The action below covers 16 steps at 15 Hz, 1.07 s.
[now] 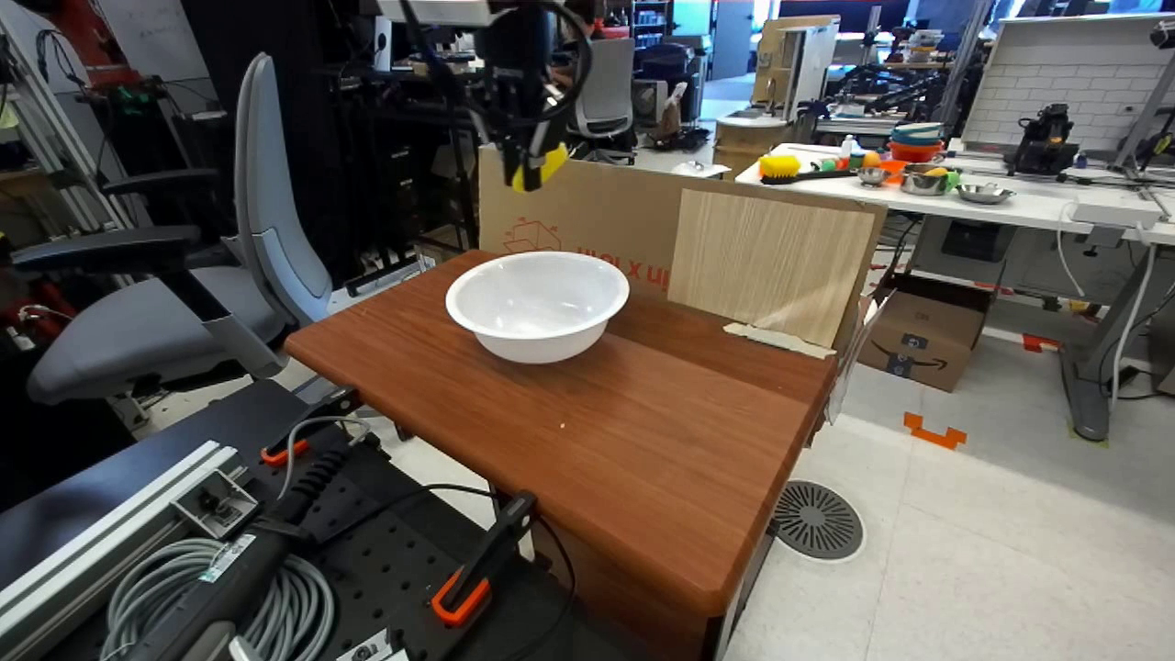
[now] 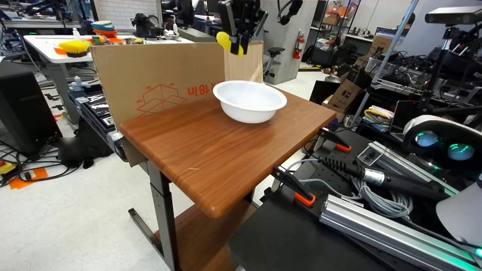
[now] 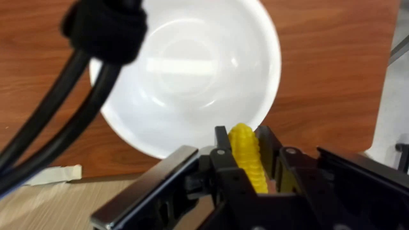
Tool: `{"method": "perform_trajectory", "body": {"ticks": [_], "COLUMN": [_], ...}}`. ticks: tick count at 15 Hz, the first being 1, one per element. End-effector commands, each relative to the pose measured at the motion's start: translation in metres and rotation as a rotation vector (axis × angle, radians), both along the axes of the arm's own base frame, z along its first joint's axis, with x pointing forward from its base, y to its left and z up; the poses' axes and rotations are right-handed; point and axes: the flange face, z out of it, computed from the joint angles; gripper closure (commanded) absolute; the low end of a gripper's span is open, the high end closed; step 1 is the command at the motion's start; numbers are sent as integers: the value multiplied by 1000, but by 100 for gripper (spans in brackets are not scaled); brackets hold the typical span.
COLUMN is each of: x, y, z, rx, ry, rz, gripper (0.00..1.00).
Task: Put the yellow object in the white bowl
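Note:
The yellow object [image 3: 247, 153] is oblong with a bumpy, corn-like surface. My gripper [image 3: 242, 132] is shut on it, with a finger on each side. It also shows between the fingers in both exterior views, at the gripper [image 1: 531, 173] with yellow object [image 1: 554, 162] and at the gripper [image 2: 238, 45] with yellow object [image 2: 223, 40]. The object is held in the air, well above the table. The white bowl [image 1: 540, 347] stands upright on the table and also shows in an exterior view [image 2: 246, 113]. In the wrist view the bowl [image 3: 134, 118] appears empty, and the object's tip overlaps its rim.
The brown wooden table [image 1: 624, 441] carries the bowl. A cardboard sheet [image 2: 150, 75] and a light wood board [image 1: 771, 262] stand upright along its edge. Black and orange clamps [image 1: 486, 560] sit on the black bench beside the opposite edge. A black cable [image 3: 92, 99] crosses the wrist view.

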Motion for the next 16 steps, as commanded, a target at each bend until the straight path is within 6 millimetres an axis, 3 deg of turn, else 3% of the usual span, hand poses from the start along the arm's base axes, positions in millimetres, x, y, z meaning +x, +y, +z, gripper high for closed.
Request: {"method": "perform_trajectory", "body": {"ticks": [1, 2, 4, 8, 12, 16], "x": [-63, -79, -87, -92, -95, -76], "y": [52, 68, 70, 53, 25, -25], "z": [-15, -25, -32, -42, -49, -55], "rx": [-2, 0, 2, 1, -4, -14], "ry": [90, 130, 164, 199, 214, 204], "rz": [69, 81, 73, 10, -57, -180], "gripper": [93, 93, 93, 93, 93, 93]}}
